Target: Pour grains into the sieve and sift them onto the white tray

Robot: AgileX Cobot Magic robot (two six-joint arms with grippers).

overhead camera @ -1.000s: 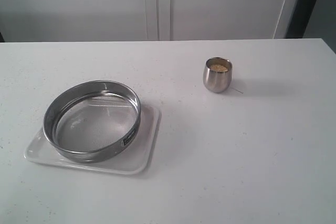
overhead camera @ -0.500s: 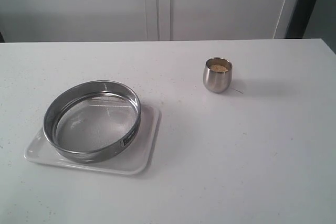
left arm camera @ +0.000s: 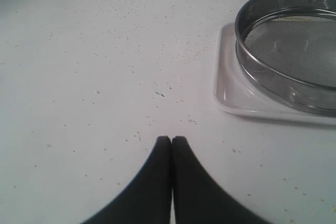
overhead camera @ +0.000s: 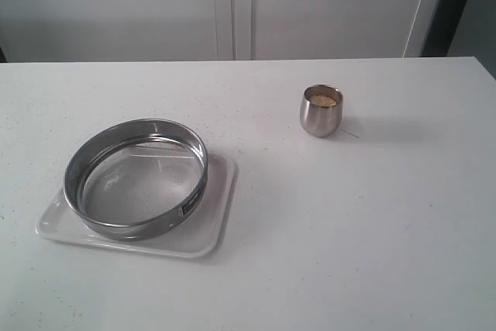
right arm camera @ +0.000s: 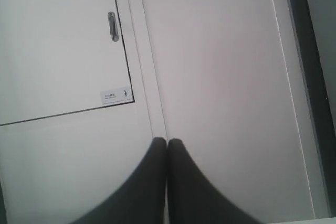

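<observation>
The grains (overhead camera: 322, 101) sit in the steel cup (overhead camera: 321, 118) on the right of the table (overhead camera: 387, 230), well apart from the sieve (overhead camera: 138, 184) resting in the white tray (overhead camera: 221, 201) on the left — of the 2 arms, the right looks nearer the cup. Both grippers are pressed together and empty: the left gripper (left arm camera: 171, 140) hangs over tabletop near the tray, the right gripper (right arm camera: 167, 141) faces cabinet doors (right arm camera: 63, 51) — cup out of its sight.

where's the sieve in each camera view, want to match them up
Exterior: sieve at lower left, sitting on the white tray.
Left wrist: sieve in the upper right of that picture, cut off by its edge.
Right wrist: not in it; that camera faces cabinet doors.
Shared landmark: the white tray under the sieve, in the exterior and left wrist views.
</observation>
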